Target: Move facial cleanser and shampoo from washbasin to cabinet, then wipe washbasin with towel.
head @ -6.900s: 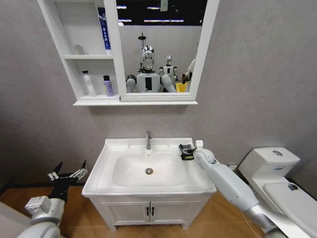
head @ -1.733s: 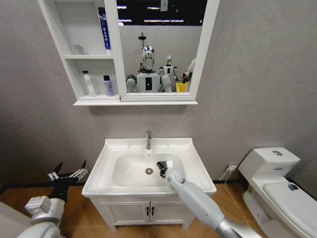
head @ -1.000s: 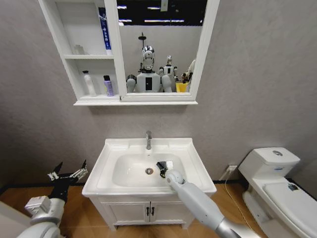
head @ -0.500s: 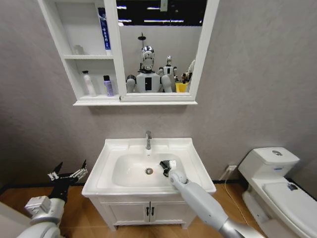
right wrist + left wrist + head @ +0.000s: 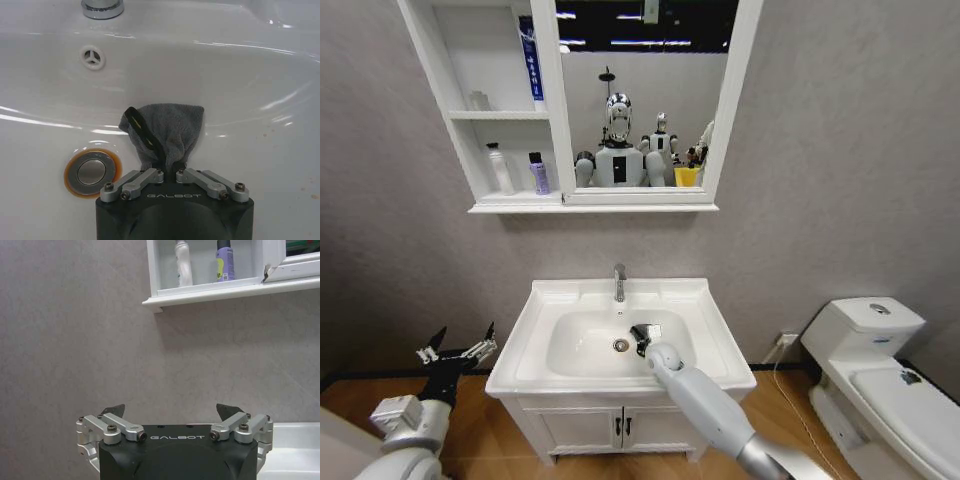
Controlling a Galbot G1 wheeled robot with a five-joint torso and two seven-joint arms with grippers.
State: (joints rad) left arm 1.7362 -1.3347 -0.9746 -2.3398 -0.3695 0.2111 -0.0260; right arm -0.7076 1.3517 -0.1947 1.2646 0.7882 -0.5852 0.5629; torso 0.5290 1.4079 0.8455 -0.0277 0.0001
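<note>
Right hand (image 5: 170, 172) pinches fuzzy grey towel (image 5: 167, 132) in glossy washbasin (image 5: 240, 100); left hand (image 5: 172, 415) spread.

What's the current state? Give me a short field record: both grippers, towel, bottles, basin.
right gripper: shut on the towel, inside the washbasin bowl beside the drain
left gripper: open, holding nothing, parked low off the basin's left side
towel: pinched at one end, the rest bunched up beyond the fingertips
facial cleanser: upright in the cabinet bottom compartment
shampoo: upright beside the cleanser, same compartment
tap: at the basin's back rim
bottles: both off the basin
</note>
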